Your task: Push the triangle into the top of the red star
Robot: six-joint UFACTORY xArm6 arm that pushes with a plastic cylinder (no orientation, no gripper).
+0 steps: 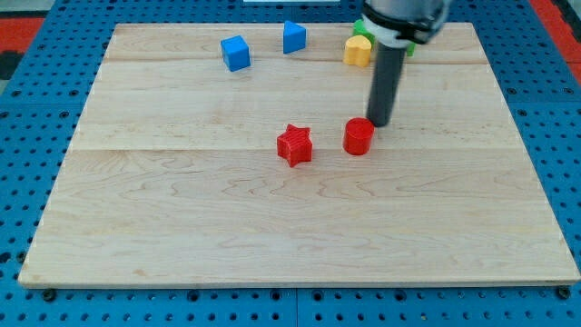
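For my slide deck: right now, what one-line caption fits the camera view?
My tip sits just beside the red cylinder, right of the red star; blue blocks wait at top.

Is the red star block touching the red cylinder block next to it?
Apart. The camera view shows a strip of bare wooden board between the red star and the red cylinder on its right.

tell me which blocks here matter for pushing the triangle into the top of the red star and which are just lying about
Belongs to the job:
- red star, mid-board
- blue triangle-like block, near the view's top; shape hard to confirm
- my tip, just right of the red cylinder

Lying about:
- red cylinder, right of the star
- blue cube
- yellow block
- green block, mostly hidden behind the rod
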